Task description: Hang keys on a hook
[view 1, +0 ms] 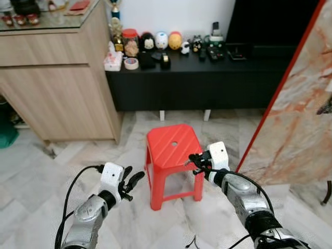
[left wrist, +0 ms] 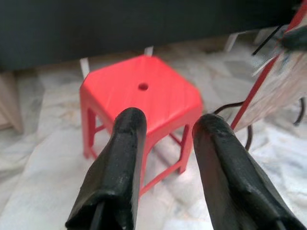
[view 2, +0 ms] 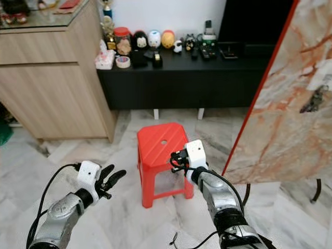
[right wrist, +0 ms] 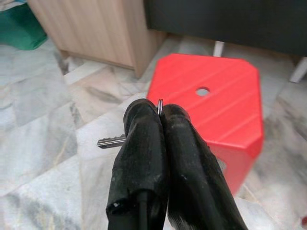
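Just above the red stool point(view 1: 171, 150), at its near R corner, I've got the right gripper point(right wrist: 159, 115) pinched tight on the keys point(right wrist: 111, 141): ring squeezed between the pads, one key blade poking out sideways. So the pickup's done. Left gripper point(view 1: 129, 184) hangs near the stool's L side, fingers spread apart, nothing in them. What's left is pretty much everything else: I can't spot a hook anywhere yet, so I reckon finding it, then hanging.

My right gripper point(right wrist: 160, 112) is pinched tight on the keys point(right wrist: 115, 140), one blade sticking out sideways, red stool point(right wrist: 216, 103) beyond.
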